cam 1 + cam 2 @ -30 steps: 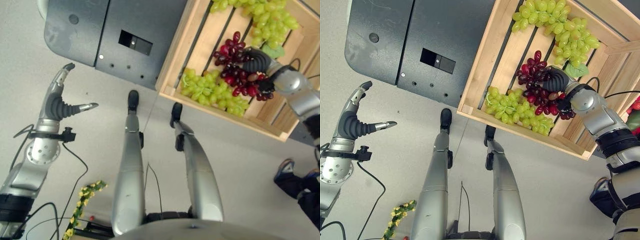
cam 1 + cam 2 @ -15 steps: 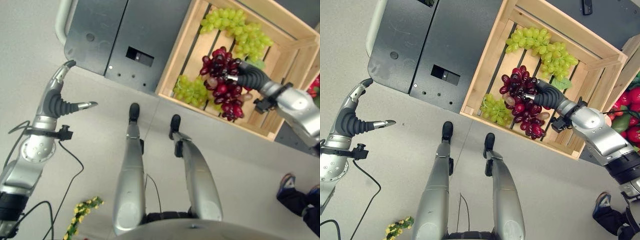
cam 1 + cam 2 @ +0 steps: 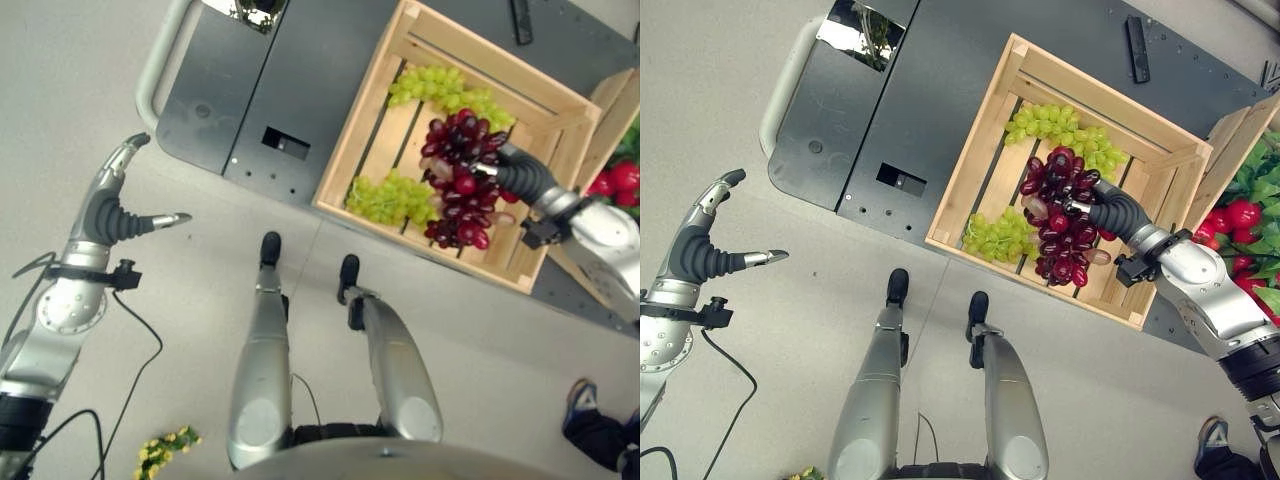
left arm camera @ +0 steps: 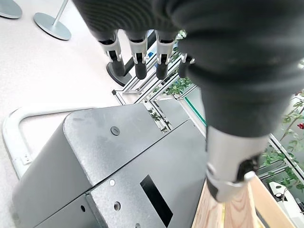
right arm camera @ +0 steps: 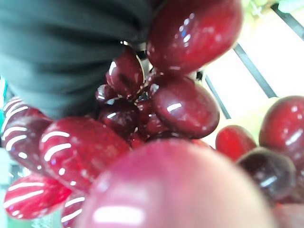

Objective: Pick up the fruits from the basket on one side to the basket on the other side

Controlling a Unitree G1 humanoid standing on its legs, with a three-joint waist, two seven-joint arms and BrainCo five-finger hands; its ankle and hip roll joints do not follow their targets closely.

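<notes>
A bunch of red grapes [image 3: 1055, 225] hangs over the middle of a wooden crate [image 3: 960, 190], with my right hand [image 3: 1118, 215] shut on it from the right. In the right wrist view the red grapes [image 5: 180, 104] press close against the hand's dark cover [image 5: 71, 47]. Two bunches of green grapes lie in the crate, one at the far side [image 3: 1065, 130] and one at the near left corner [image 3: 995, 235]. My left hand [image 3: 110, 215] hovers open over the floor at the far left, its fingers [image 4: 137, 57] straight and holding nothing.
The crate rests on a dark grey cart [image 3: 870, 110] with a pale rail. A second wooden crate [image 3: 1230, 140] with red fruit [image 3: 1240, 215] and green leaves stands to the right. A person's shoe [image 3: 580, 400] is on the floor at lower right.
The camera has moved, so the whole scene has shifted. My right hand has risen a lot with the red grapes, which now hang above the crate's slats. The left hand has kept its pose.
</notes>
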